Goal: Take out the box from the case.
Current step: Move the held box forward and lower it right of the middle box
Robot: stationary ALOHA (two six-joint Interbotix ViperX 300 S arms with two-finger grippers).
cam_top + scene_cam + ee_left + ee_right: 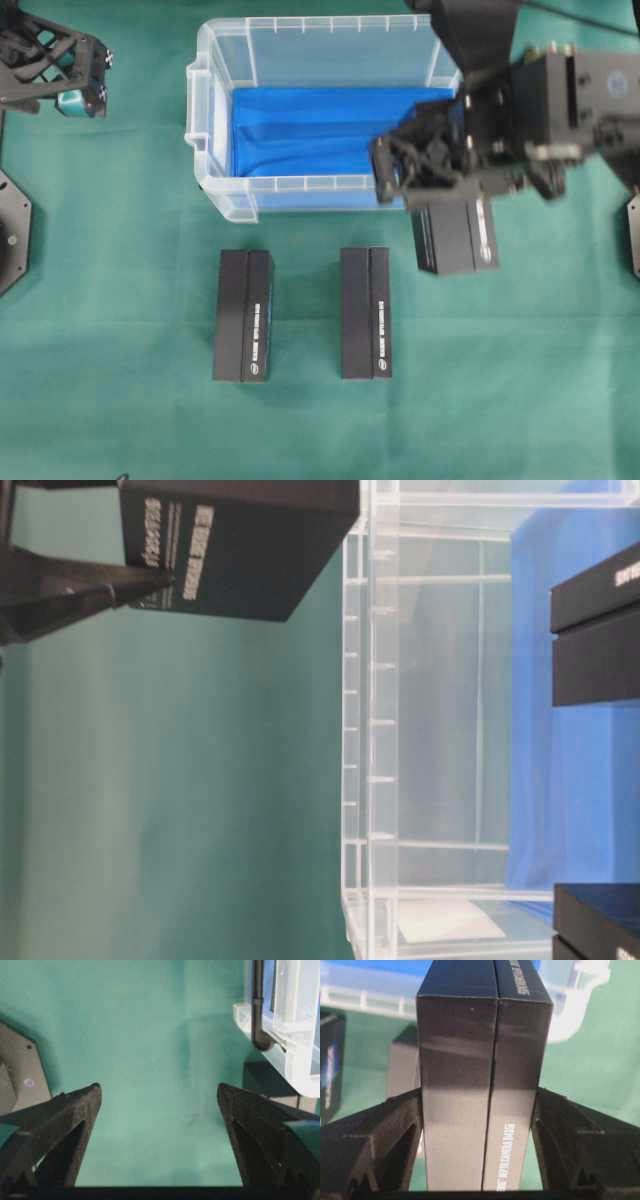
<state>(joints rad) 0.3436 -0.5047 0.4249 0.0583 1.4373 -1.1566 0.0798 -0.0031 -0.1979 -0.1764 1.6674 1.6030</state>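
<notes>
The right claw (479,1110) is clamped on a black depth camera box (455,238), one finger (380,1135) pressed to each long side. In the overhead view the arm's dark body covers the top of this box and the case's near right corner, so only the box's lower part shows, just outside the case's near wall and above the green cloth. It is held clear of the surface.

The case (222,190), a clear plastic bin with a blue cloth (300,130) on its bottom, sits at the far middle of the surface; its visible interior holds no box.

Two more black boxes lie flat on the near side of the case: one (245,315) below its left half, another (365,312) below its middle, apart from each other. Their white side lettering is too small to read from above.

The left claw (159,1105) is spread wide with nothing between its fingers, off to the left of the case, with the case's corner, a black box and a grey metal plate at the edges of its wrist view.

The surface (120,400) is covered in green cloth. The table-level view is turned sideways, and the boxes at its edges are cut off.
</notes>
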